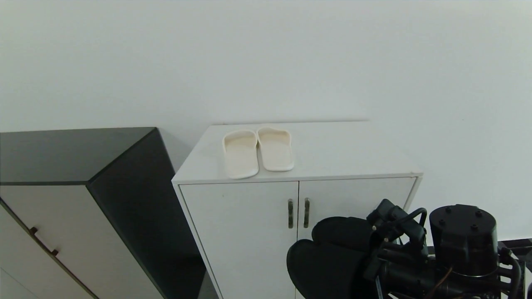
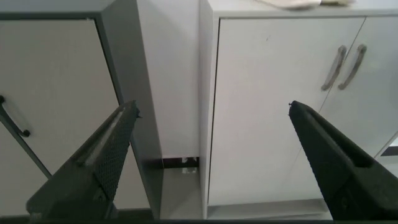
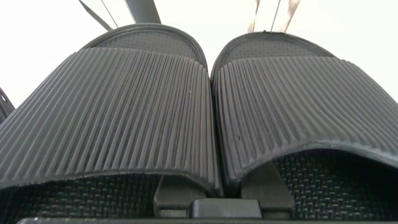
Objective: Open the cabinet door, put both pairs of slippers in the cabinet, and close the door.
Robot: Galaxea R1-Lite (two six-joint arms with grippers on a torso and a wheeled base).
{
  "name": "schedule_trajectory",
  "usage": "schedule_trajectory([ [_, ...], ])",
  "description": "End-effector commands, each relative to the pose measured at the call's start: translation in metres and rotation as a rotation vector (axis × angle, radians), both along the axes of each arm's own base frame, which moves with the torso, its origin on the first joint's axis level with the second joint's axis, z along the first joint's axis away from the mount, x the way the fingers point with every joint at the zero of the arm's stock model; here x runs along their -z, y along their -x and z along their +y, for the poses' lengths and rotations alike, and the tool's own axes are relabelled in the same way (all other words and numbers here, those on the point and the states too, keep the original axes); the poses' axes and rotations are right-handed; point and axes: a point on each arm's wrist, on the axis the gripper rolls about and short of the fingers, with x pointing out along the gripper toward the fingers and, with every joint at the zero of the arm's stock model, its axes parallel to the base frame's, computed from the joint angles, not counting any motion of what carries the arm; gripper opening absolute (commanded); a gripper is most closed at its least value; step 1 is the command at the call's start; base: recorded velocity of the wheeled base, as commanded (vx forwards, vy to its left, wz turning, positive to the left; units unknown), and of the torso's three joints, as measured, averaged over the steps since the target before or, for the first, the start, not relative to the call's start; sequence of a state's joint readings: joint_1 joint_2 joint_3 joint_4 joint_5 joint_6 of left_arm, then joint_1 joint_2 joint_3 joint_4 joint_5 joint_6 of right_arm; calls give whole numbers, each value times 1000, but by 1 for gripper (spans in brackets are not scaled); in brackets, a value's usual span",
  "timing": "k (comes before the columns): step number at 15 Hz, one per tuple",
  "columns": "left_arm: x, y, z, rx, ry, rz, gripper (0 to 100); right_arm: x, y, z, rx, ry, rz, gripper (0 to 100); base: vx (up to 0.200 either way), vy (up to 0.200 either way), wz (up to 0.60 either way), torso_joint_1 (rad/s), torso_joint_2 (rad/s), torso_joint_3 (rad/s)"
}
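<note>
A pair of cream slippers (image 1: 257,151) lies side by side on top of the white cabinet (image 1: 341,153), toward its left. Both cabinet doors are closed, with two dark handles (image 1: 298,213) meeting at the middle. Low at the right, in front of the right door, my right gripper (image 1: 376,249) is shut on a pair of black slippers (image 1: 332,253). Their ribbed straps (image 3: 143,112) sit side by side in the right wrist view. My left gripper (image 2: 212,107) stands open and holds nothing, facing the left door (image 2: 267,112) and the handles (image 2: 343,66).
A dark-topped shoe cabinet (image 1: 62,153) with slanted pale fronts and a small handle (image 1: 41,241) stands left of the white one. A narrow gap (image 2: 177,124) separates them. A plain white wall runs behind both.
</note>
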State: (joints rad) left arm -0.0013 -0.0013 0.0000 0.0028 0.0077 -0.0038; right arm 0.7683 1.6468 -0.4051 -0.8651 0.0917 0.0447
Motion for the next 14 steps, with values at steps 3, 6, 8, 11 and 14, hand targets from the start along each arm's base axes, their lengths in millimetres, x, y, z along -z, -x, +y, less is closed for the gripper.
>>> schedule_trajectory([
  [3,0,0,0,-1,1,2,100,2,0,0,-1,5,5,0,0,0,0,-216,531,313],
  [6,0,0,0,3,-11,0,100,2,1,0,-2,5,6,0,0,0,0,-191,512,316],
  [8,0,0,0,6,-24,2,100,2,1,0,-4,3,4,0,0,0,0,-176,495,317],
  [11,-1,0,0,6,-48,-4,100,5,3,2,-29,7,16,0,0,0,0,-154,471,313],
  [14,-49,5,0,8,-107,-80,100,8,4,4,-46,8,24,0,0,0,0,-136,468,326],
])
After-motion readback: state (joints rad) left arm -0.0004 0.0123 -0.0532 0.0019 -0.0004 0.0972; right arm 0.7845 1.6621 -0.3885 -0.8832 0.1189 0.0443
